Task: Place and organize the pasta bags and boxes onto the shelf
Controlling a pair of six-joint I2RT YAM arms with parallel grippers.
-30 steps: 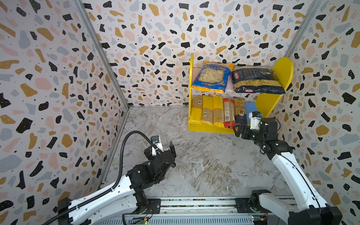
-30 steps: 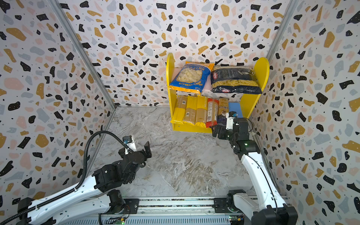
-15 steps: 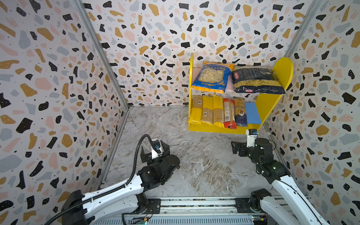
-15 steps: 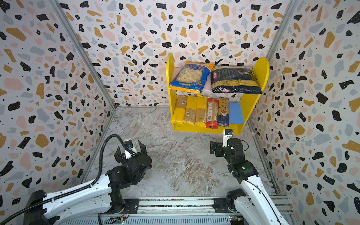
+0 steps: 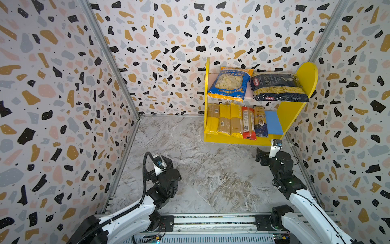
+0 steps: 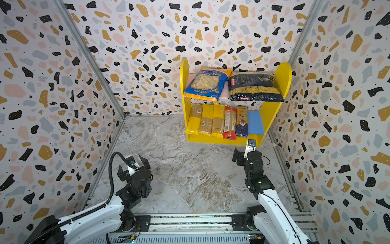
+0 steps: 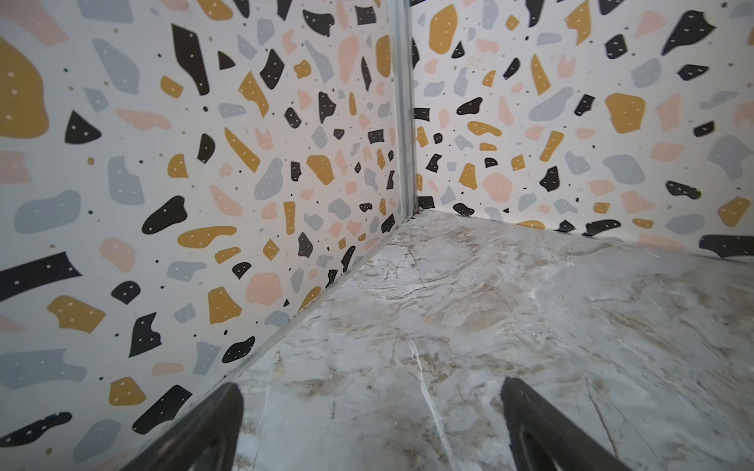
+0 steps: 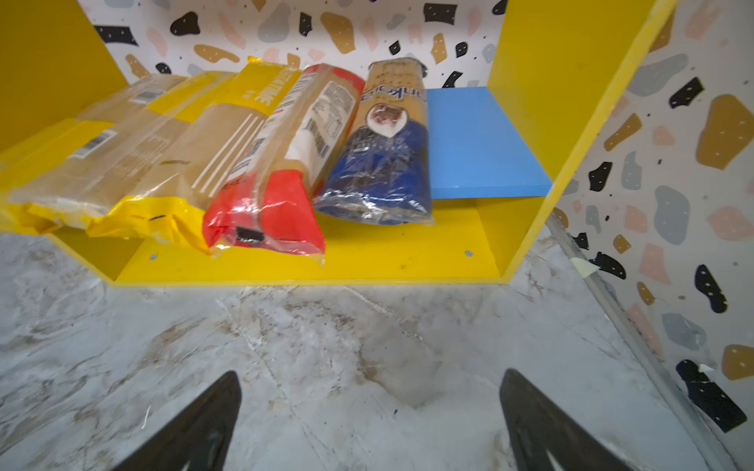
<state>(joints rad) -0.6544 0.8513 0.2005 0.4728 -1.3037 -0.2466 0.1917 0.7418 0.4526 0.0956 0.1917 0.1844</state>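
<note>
holding all the pasta, the shelf (image 5: 304, 71) has the orecchiette bag (image 5: 230, 83) and penne bag (image 5: 278, 86) on its upper board, with three spaghetti packs (image 5: 224, 119), red pack (image 5: 248, 122) and blue-ended pack (image 5: 260, 121) below, far ends in view. left end effector (image 7: 369, 387) and right end effector (image 8: 369, 379) are open and empty, over the desk (image 5: 200, 169).

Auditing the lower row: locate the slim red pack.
In both top views the slim red pack lies on the blue lower board, between a yellow spaghetti pack and the blue-ended pack.

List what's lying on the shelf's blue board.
Five long packs lie side by side: three yellow packs, a red pack and a blue-ended pack. The blue board is bare beside the blue-ended pack; the rest of it is hidden under the packs.
</note>
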